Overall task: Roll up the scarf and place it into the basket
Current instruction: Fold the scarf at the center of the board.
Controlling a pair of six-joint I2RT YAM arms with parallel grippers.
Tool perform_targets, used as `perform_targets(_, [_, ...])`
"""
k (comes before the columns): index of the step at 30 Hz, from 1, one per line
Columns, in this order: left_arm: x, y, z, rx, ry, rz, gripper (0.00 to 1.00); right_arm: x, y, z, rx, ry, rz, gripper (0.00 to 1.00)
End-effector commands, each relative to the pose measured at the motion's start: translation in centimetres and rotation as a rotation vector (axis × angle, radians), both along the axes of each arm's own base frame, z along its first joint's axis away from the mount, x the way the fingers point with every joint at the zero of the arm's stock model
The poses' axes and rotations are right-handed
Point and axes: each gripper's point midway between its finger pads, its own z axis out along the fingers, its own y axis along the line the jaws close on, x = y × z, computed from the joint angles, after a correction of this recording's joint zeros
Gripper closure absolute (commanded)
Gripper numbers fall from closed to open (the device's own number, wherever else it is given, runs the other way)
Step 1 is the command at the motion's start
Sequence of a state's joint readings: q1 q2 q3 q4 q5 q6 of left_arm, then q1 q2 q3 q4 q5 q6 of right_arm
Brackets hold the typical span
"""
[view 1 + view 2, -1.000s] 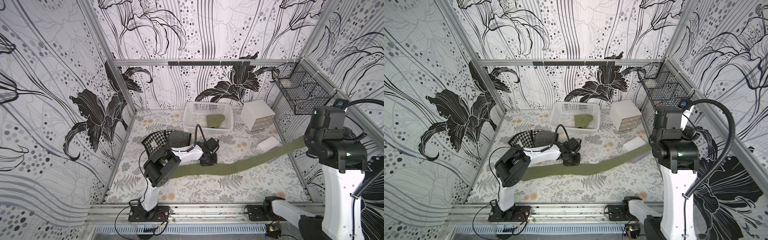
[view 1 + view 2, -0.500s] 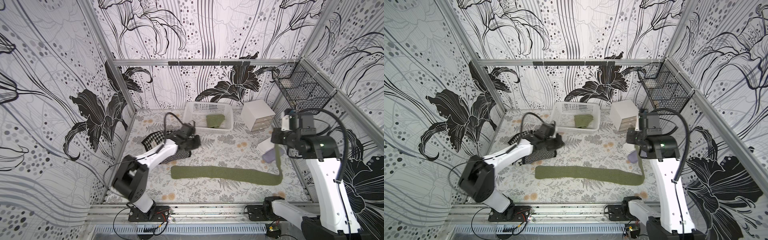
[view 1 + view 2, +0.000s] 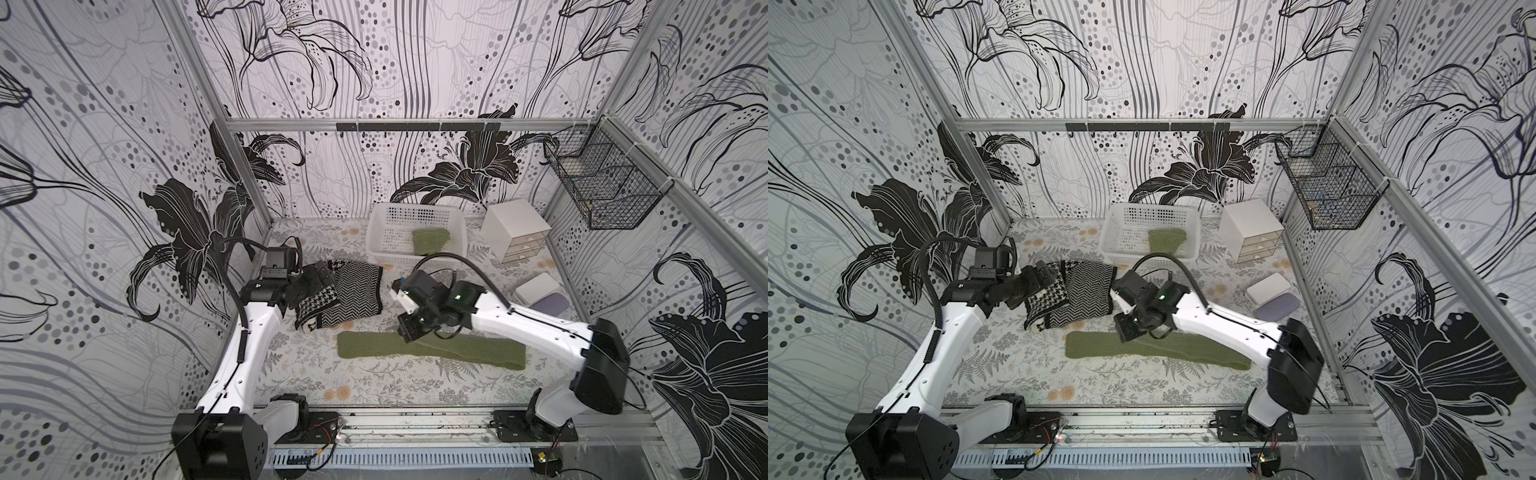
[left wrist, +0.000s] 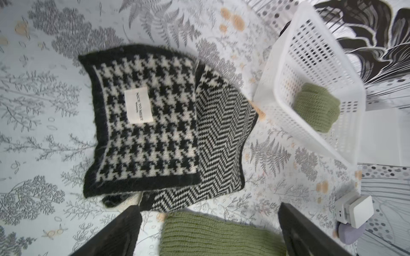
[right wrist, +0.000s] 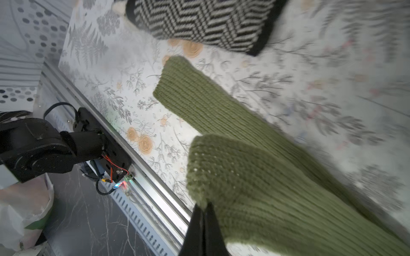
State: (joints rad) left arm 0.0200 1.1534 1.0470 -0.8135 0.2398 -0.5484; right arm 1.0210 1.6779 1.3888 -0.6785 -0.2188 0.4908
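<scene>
A long green knitted scarf lies flat across the front of the table in both top views. My right gripper is shut on one end of it, and that end is folded back over the scarf's middle. My left gripper is open and holds nothing. It hovers over a black-and-white patterned scarf, left of the green one. The white perforated basket stands at the back with a green roll inside.
A white drawer box stands right of the basket. A black wire basket hangs on the right wall. A small white box and a purple pad lie at the right edge.
My right gripper brought the scarf's right end down from high on the right and across to the scarf's middle. My left gripper let go of the scarf partway along, opened and drew back left.
</scene>
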Motion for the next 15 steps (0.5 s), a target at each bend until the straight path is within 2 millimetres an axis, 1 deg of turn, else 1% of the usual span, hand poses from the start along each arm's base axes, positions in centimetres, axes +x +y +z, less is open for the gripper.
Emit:
perform_targets(1, [-0.9,-1.1,-1.1,-0.040,0.028,-0.071,0.01,0.0,6.3,1.0,0.118,0.013,0.041,1.00])
perform_targets(2, [-1.1,-1.4,-1.6,-0.061,0.042,-0.081,0.01,0.4,7.3,0.5,0.114,0.000,0.035,1.00])
perform_targets(3, [-1.2,-1.7,-2.0,-0.075,0.053,-0.087,0.01,0.6,8.2,0.5,0.123,-0.013,0.032,1.00])
perform_targets(5, [-1.7,-1.7,-3.0,-0.086,0.077,-0.076,0.01,0.6,10.2,1.5,0.176,-0.026,0.048,1.00])
perform_targets(6, [-1.9,-1.6,-3.2,-0.082,0.082,-0.070,0.01,0.5,10.9,1.5,0.179,-0.018,0.060,1.00])
perform_targets(8, [-2.3,-1.9,-3.8,-0.100,0.104,-0.075,0.01,-0.1,11.5,0.2,0.134,0.032,0.093,1.00])
perform_targets(9, [-2.3,-2.2,-4.1,-0.114,0.111,-0.080,0.01,-0.4,11.4,-0.5,0.116,0.042,0.099,0.91])
perform_targets(11, [-2.6,-2.6,-5.4,-0.145,0.144,-0.078,0.01,-1.1,10.8,-0.9,0.138,0.052,0.098,0.60])
perform_targets(12, [-2.8,-2.6,-6.0,-0.154,0.161,-0.067,0.01,-1.2,10.0,-0.7,0.151,0.041,0.082,0.50])
perform_targets(13, [-2.9,-2.8,-6.7,-0.166,0.173,-0.065,0.01,-1.3,9.1,-0.3,0.162,0.026,0.070,0.43])
perform_targets(14, [-3.1,-3.0,-7.2,-0.182,0.190,-0.065,0.01,-1.4,7.9,-0.1,0.152,0.012,0.054,0.40])
perform_targets(15, [-3.2,-3.3,-7.6,-0.195,0.200,-0.065,0.01,-1.5,6.6,-0.2,0.129,0.001,0.035,0.39])
